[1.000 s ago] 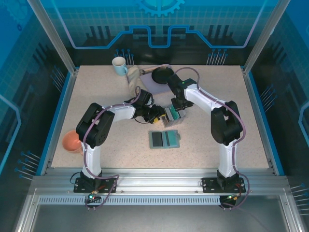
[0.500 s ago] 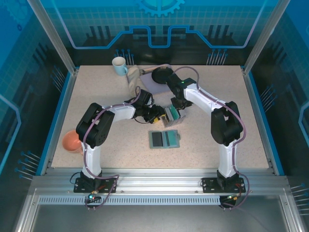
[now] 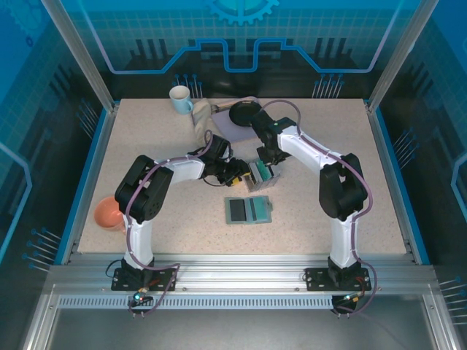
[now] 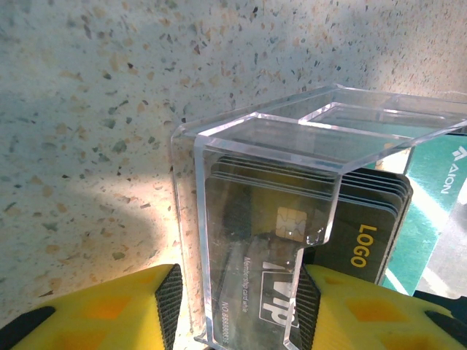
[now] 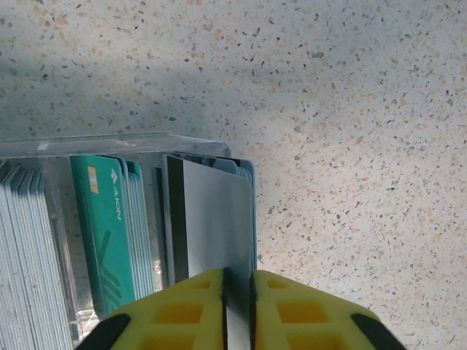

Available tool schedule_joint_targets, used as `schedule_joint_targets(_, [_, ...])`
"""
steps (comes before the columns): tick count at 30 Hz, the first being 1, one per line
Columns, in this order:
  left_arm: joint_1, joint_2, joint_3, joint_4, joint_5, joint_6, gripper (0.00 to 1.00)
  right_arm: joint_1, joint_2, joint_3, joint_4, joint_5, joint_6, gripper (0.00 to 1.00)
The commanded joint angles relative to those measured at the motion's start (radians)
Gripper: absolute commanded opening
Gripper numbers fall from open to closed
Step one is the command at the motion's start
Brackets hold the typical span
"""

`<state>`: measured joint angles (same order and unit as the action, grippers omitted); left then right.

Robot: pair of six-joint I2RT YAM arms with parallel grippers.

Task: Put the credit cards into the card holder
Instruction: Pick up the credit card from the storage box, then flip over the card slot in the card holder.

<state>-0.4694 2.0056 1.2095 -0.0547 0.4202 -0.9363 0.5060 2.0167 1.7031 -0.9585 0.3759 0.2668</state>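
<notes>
Your right gripper (image 3: pixel 264 166) has crept slightly toward the far side since a second ago, and its forearm with it. The left arm and everything on the worktop (image 3: pixel 146 146) sit as before.

Top view: both grippers meet at the clear box (image 3: pixel 257 177) mid-worktop, the left gripper (image 3: pixel 237 175) on its left side and the right one on its far side. The card holder (image 3: pixel 248 210) lies open and flat on the near side of the box, apart from it. Its inside is pale with dark slots, and no gripper touches it. You cannot read finger state from up there.

The right wrist view settles it. The right gripper (image 5: pixel 238 281) is clenched on a grey card (image 5: pixel 215 219) with a dark stripe down its left edge. The card stands upright, with its far end in the box's rightmost compartment. The next compartment to the left holds teal cards (image 5: pixel 109 233), then a pack of pale cards (image 5: pixel 29 248) at the frame edge.

In the left wrist view the left gripper (image 4: pixel 237 286) is grasping the clear box, its pads (image 4: pixel 169 295) against either side of one end compartment. Through the wall you see dark cards (image 4: pixel 365 233) with a chip and a yellow "LOGO".

The top view also gives you a light blue mug (image 3: pixel 179 98), a cloth (image 3: pixel 203 115) and a black round item (image 3: pixel 244 113) at the far edge. An orange bowl (image 3: pixel 109 213) sits at the left edge.
</notes>
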Motion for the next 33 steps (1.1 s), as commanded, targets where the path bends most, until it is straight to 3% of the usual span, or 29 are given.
schedule_joint_targets(1, [0.003, 0.019, -0.007, -0.07, -0.027, 0.023, 0.47, -0.001, -0.055, 0.027, -0.045, 0.0, 0.014, 0.11])
schedule_joint_targets(6, [0.003, 0.0, -0.011, -0.071, -0.03, 0.028, 0.48, -0.002, -0.111, 0.018, -0.046, -0.075, 0.038, 0.04])
schedule_joint_targets(14, [0.003, -0.074, -0.025, -0.078, -0.042, 0.049, 0.53, -0.005, -0.251, -0.074, -0.013, -0.193, 0.111, 0.01])
schedule_joint_targets(28, [0.002, -0.352, -0.215, -0.154, -0.101, 0.113, 0.61, -0.018, -0.576, -0.464, 0.167, -0.47, 0.319, 0.0])
schedule_joint_targets(33, [0.002, -0.439, -0.338, -0.176, -0.097, 0.107, 0.61, 0.043, -0.591, -0.59, 0.224, -0.468, 0.392, 0.0])
